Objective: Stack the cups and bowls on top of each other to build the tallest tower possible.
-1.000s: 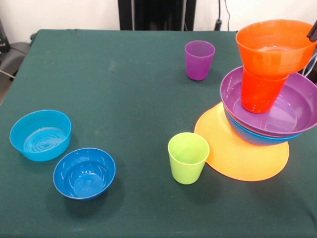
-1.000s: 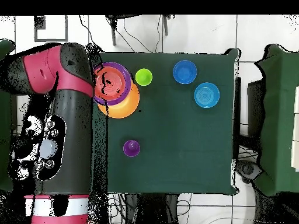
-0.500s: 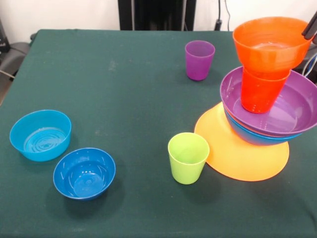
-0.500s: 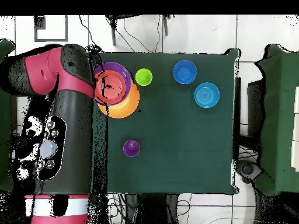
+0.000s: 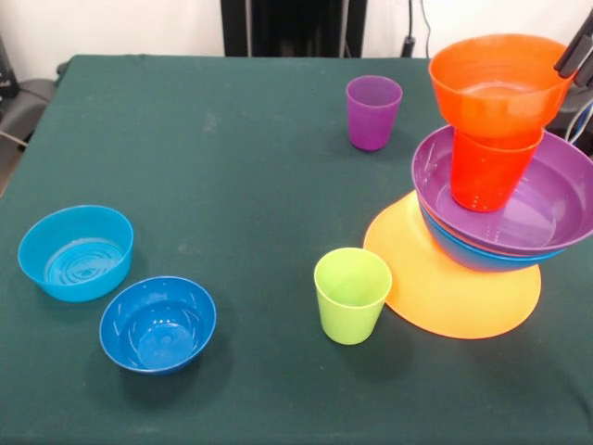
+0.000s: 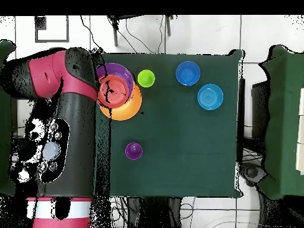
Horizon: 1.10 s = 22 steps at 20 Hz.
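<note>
We saw the green-covered table (image 5: 185, 139) filling the front view, and in the overhead view the red and black arm (image 6: 59, 119) lay along one side of it, reaching over the tower (image 5: 491, 185). The tower stood near one table edge: its base was the orange-yellow plate (image 5: 445, 287), flat on the cloth, with the blue bowl (image 5: 463, 255) and the purple bowl (image 5: 547, 204) nested on top, set off toward one side of the base. Inside the purple bowl stood the orange cup (image 5: 486, 171), rim up, and the gripper held the small orange bowl (image 5: 500, 83) over it, rim up and shifted slightly off the cup's centre. The gripper (image 5: 576, 56) showed only as a dark tip at the picture's edge, gripping that bowl's rim. Away from the tower, the light blue bowl (image 5: 76, 252) and the dark blue bowl (image 5: 157, 323) sat close together, both rim up. The lime green cup (image 5: 352, 295) stood upright just beside the orange-yellow plate, and the purple cup (image 5: 373, 112) stood upright farther along the table.
</note>
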Available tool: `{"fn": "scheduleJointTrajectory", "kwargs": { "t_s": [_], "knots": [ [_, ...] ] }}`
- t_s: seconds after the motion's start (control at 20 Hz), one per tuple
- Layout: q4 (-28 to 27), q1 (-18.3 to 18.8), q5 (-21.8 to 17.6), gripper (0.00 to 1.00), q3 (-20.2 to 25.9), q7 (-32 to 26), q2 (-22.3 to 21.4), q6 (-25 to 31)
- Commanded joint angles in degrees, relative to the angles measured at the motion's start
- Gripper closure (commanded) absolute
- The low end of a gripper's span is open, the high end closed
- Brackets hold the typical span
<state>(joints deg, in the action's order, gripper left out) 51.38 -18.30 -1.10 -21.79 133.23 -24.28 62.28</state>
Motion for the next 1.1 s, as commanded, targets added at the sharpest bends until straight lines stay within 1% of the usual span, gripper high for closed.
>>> {"fn": "scheduleJointTrajectory", "kwargs": {
  "t_s": [0.05,0.3,0.8,1.1],
  "knots": [
    [6.71,-0.26,0.77,1.00,5.92,4.91,2.32,-0.70],
    [6.82,-0.36,0.89,1.00,5.94,4.74,2.18,-0.57],
    [6.53,-0.52,1.09,1.00,6.20,5.15,2.33,-2.13],
    [5.43,-0.55,1.80,1.00,6.44,5.30,2.45,-0.83]
  ]
}}
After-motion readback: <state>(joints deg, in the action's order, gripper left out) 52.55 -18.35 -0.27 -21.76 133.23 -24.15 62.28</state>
